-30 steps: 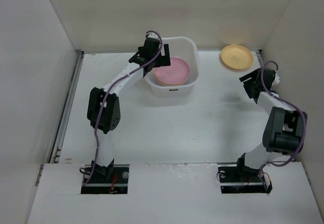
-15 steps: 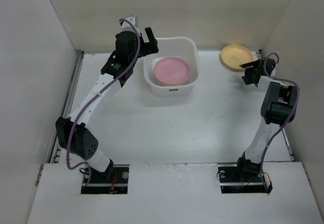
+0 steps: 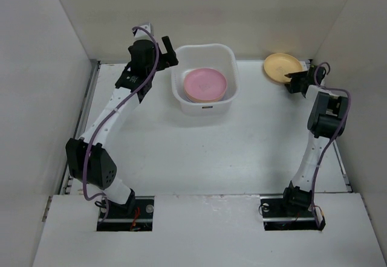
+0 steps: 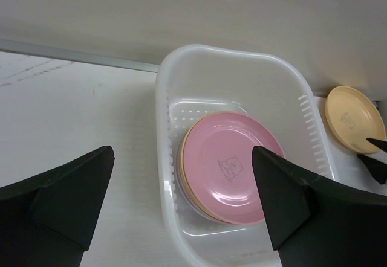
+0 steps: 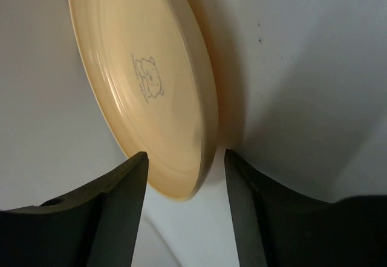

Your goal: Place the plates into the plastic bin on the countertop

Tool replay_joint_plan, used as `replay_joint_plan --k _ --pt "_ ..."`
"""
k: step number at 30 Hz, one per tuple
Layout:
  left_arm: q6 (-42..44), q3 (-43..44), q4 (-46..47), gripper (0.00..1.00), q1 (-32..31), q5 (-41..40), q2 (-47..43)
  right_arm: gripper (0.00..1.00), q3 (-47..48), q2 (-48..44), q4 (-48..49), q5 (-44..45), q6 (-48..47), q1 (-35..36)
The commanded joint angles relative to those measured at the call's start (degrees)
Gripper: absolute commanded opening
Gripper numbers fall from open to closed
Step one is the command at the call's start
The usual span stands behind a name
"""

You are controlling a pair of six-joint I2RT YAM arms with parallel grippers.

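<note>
The plastic bin [image 3: 203,49] stands at the back centre of the countertop [image 3: 199,146]. A stack of plates lies in it, a pink plate [image 3: 205,84] on top. My left gripper [image 3: 167,51] hovers by the bin's left rim, open and empty. In the left wrist view the left gripper [image 4: 181,153] frames the bin [image 4: 230,58] and the pink plate [image 4: 233,164]. A yellow-orange plate [image 3: 282,67] lies at the back right. My right gripper [image 3: 292,81] is at its near edge. In the right wrist view the right gripper [image 5: 186,155] is open, straddling the plate [image 5: 139,80] rim without touching it.
White walls close in the countertop at the back and on both sides. The yellow-orange plate lies close to the back right corner, near the right wall [image 3: 351,49]. A metal rail [image 3: 81,122] runs along the left edge.
My left arm has drawn back from over the bin to its left rim and risen. My right gripper has reached forward to the yellow-orange plate and its jaws have narrowed around the rim.
</note>
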Motion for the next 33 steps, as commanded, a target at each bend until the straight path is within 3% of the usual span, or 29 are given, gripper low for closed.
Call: replay_joint_plan --k 1,8,11,18,23,27,33 --pt "-0.83 -0.74 2.12 1.0 1.2 0.25 -1.67 0.52 4.26 2.61 -2.26 -1.28 3.21 -0.06" --pt "-1.63 -2.58 2.38 1.0 3.05 0.25 -3.25 0.11 5.06 3.59 -2.17 -1.89 4.53 -0.06" --pt "-1.8 -3.11 2.38 1.0 3.4 0.25 -4.04 0.03 2.69 1.4 -1.38 -2.42 4.62 0.11" --pt "-3.38 -6.7 3.35 1.0 4.1 -0.1 -6.94 0.0 -17.32 -16.59 7.39 -3.04 4.27 2.66" --pt "-5.23 -13.38 4.93 1.0 4.89 -0.98 -9.84 0.0 -27.63 -33.38 10.84 -2.16 0.41 8.97" --pt "-6.2 -22.16 6.51 1.0 5.24 -3.44 -13.35 0.0 -25.02 -40.26 6.63 -1.37 -6.09 16.97" --pt "-6.81 -34.29 6.6 1.0 4.37 -7.4 -19.76 0.01 -13.77 -38.96 -6.11 6.62 -17.78 29.19"
